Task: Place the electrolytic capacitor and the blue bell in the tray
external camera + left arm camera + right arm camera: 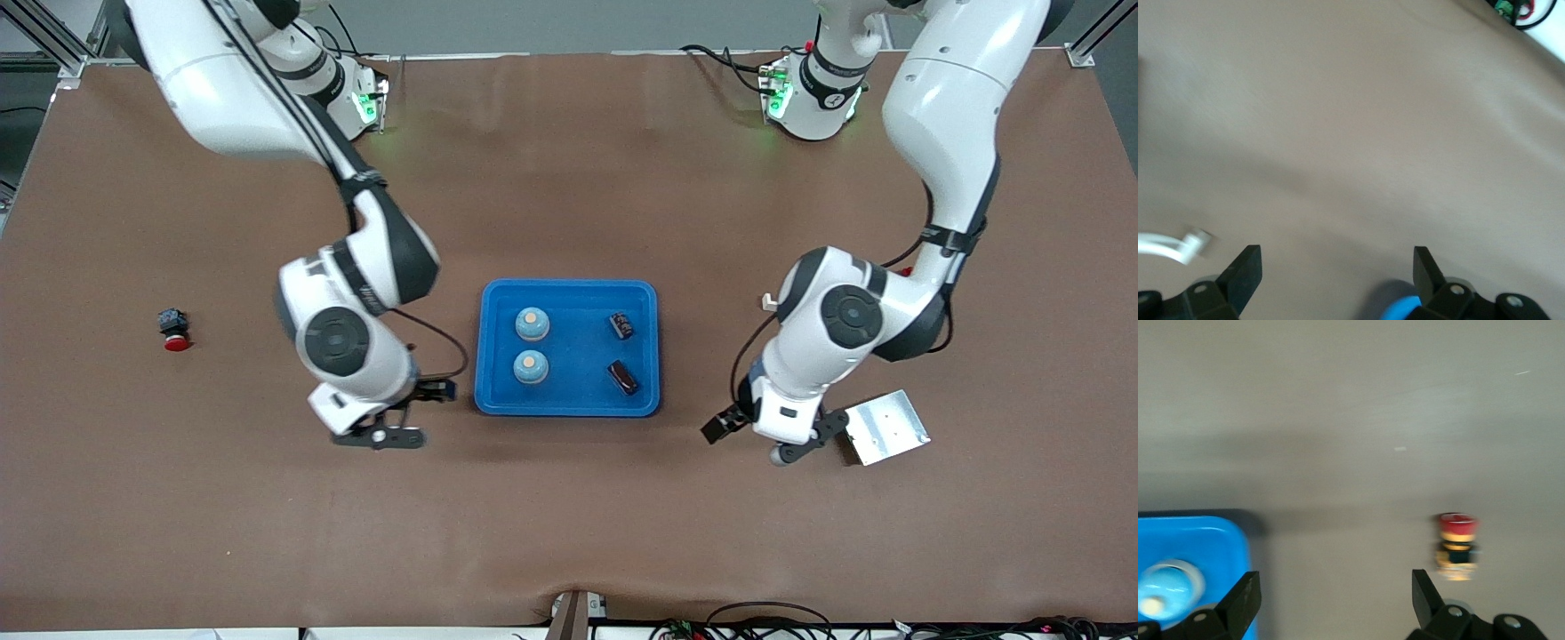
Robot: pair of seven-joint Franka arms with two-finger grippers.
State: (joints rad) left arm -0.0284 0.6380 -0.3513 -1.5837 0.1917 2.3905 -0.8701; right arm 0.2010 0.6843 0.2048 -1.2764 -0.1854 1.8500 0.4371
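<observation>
The bright-blue tray [569,298] lies mid-table. In it are two blue bells [532,324] [531,366] toward the right arm's end and two dark electrolytic capacitors [621,325] [623,377] toward the left arm's end. My right gripper [416,414] hovers well above the bare table beside the tray, open and holding nothing. The right wrist view shows its open fingers [1245,593], a tray corner [1218,530] and one bell [1165,590]. My left gripper [756,442] hangs open over the table at the tray's left-arm end. Bare table shows between its fingers [1248,267].
A flat silver metal plate [885,427] lies next to the left gripper. A red-capped push button [175,331] [1457,543] stands toward the right arm's end of the table. Cables [1515,10] run along the table's front edge.
</observation>
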